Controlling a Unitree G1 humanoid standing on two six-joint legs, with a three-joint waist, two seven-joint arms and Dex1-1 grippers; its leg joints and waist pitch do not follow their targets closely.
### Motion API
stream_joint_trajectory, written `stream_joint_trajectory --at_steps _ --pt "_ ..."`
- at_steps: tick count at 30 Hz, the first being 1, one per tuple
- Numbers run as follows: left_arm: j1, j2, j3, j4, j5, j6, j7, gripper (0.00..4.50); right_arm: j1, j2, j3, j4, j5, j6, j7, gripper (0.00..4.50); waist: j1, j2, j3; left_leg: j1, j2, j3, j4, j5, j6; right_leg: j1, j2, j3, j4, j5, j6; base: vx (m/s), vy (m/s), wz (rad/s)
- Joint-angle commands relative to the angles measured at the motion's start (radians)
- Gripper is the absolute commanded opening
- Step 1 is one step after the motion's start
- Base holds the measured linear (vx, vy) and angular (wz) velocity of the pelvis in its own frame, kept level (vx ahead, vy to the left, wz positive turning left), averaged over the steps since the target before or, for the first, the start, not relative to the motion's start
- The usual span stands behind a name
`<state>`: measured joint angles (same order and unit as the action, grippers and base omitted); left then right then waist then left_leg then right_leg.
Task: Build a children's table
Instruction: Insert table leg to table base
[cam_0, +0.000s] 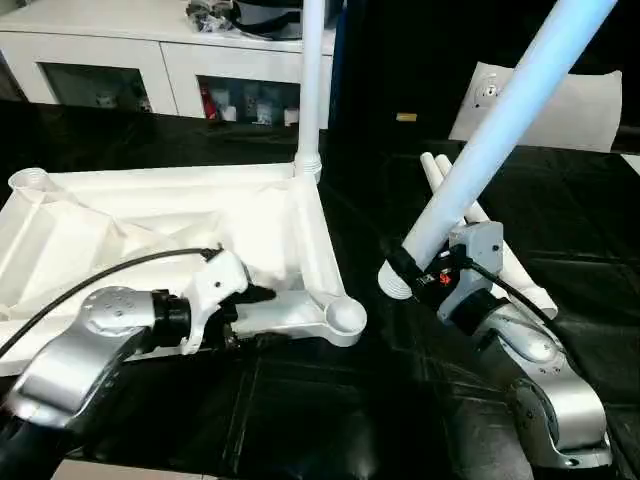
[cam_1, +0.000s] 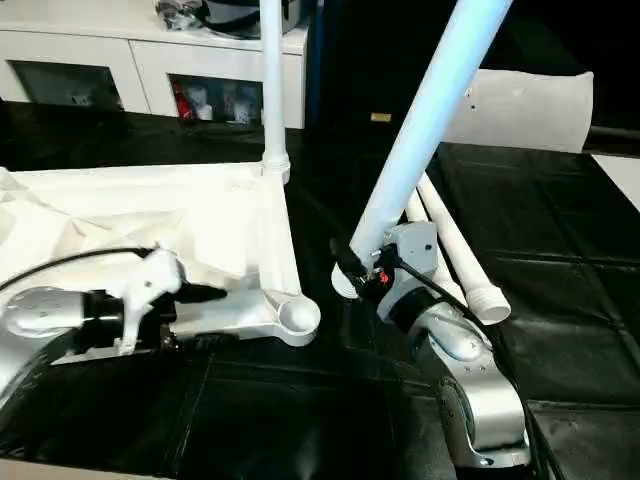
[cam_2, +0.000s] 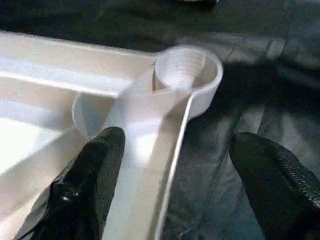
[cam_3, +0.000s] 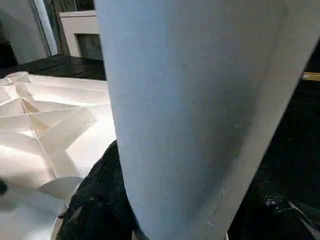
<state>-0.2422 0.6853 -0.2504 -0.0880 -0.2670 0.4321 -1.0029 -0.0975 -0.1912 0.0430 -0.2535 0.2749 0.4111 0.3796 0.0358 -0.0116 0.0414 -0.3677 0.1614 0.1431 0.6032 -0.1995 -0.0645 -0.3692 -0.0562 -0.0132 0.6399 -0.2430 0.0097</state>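
Observation:
The children's table top (cam_0: 150, 225) lies upside down, ribbed underside up, on the black work surface. One white leg (cam_0: 311, 90) stands upright in its far right corner socket. The near right corner socket (cam_0: 345, 318) is empty. My right gripper (cam_0: 415, 268) is shut on a second leg (cam_0: 490, 140), which leans up to the right; the leg's thick lower end hangs just right of that empty socket. In the right wrist view this leg (cam_3: 190, 115) sits between black fingers (cam_3: 95, 200). My left gripper (cam_2: 178, 140) is open, straddling the top's near rim close to the empty socket (cam_2: 187, 70).
Two more white legs (cam_0: 510, 260) lie on the black work surface (cam_0: 350, 420) behind my right arm. A white cabinet (cam_0: 150, 60) with shelves runs along the back. A white sheet-like thing (cam_0: 570, 105) lies at the back right.

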Motion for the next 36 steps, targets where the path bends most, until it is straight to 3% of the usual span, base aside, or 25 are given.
stream_joint_trajectory --at_steps 1,3,11,16,20,23,24,25,36 --pt "-0.026 -0.010 -0.018 0.037 0.017 -0.028 -0.018 3.36 0.008 -0.007 0.009 -0.004 -0.014 -0.014 0.004 1.91 0.003 0.019 -0.048 0.013 0.045 -0.008 -0.082 -0.174 -0.030 0.031 -0.061 0.036 -0.072 0.003 -0.190 0.000 0.000 0.00" --pt "-0.044 -0.022 -0.025 0.055 0.017 -0.023 -0.026 3.14 0.020 -0.003 0.010 -0.007 -0.016 -0.015 -0.003 1.91 0.004 0.015 -0.047 0.014 0.046 -0.007 -0.083 -0.190 -0.033 0.030 -0.063 0.036 -0.075 -0.023 -0.194 0.000 0.000 0.00" --pt "-0.093 -0.039 -0.070 0.139 0.077 -0.076 -0.046 2.52 0.037 0.015 -0.004 -0.008 -0.012 -0.010 -0.032 1.91 0.005 0.021 -0.044 0.016 0.048 -0.008 -0.087 -0.227 -0.040 0.025 -0.064 0.039 -0.081 -0.092 -0.189 0.000 0.000 0.00" --pt "-0.117 -0.051 -0.099 0.184 0.111 -0.101 -0.056 2.14 0.047 0.017 0.001 -0.016 -0.016 -0.010 -0.034 1.91 0.008 0.023 -0.046 0.014 0.050 -0.008 -0.086 -0.202 -0.038 0.028 -0.065 0.038 -0.077 -0.041 -0.198 0.000 0.000 0.00" --pt "-0.137 -0.064 -0.111 0.228 0.130 -0.124 -0.059 1.74 0.054 0.015 0.011 -0.022 -0.014 -0.003 -0.031 1.91 0.008 0.019 -0.047 0.012 0.050 -0.007 -0.085 -0.189 -0.034 0.031 -0.066 0.037 -0.075 -0.011 -0.204 0.000 0.000 0.00" --pt "-0.142 -0.068 -0.117 0.242 0.133 -0.133 -0.079 1.67 0.055 0.014 0.017 -0.023 -0.014 -0.002 -0.028 1.91 0.009 0.018 -0.045 0.012 0.051 -0.006 -0.085 -0.196 -0.030 0.030 -0.068 0.038 -0.078 -0.043 -0.205 0.000 0.000 0.00" --pt "-0.143 -0.068 -0.119 0.244 0.134 -0.135 -0.085 1.38 0.054 0.014 0.018 -0.024 -0.014 -0.001 -0.028 1.91 0.008 0.018 -0.043 0.012 0.051 -0.007 -0.087 -0.202 -0.030 0.029 -0.068 0.039 -0.079 -0.056 -0.203 0.000 0.000 0.00" --pt "-0.145 -0.072 -0.121 0.249 0.134 -0.134 -0.086 1.38 0.054 0.013 0.020 -0.025 -0.014 0.000 -0.026 1.91 0.007 0.014 -0.043 0.013 0.052 -0.006 -0.087 -0.208 -0.030 0.028 -0.068 0.039 -0.080 -0.067 -0.202 0.000 0.000 0.00" --pt "-0.145 -0.075 -0.131 0.260 0.151 -0.140 -0.112 0.49 0.044 0.009 0.035 -0.025 -0.009 0.019 -0.015 1.91 0.008 0.015 -0.041 0.013 0.054 -0.006 -0.089 -0.213 -0.029 0.026 -0.070 0.040 -0.081 -0.090 -0.199 0.000 0.000 0.00"
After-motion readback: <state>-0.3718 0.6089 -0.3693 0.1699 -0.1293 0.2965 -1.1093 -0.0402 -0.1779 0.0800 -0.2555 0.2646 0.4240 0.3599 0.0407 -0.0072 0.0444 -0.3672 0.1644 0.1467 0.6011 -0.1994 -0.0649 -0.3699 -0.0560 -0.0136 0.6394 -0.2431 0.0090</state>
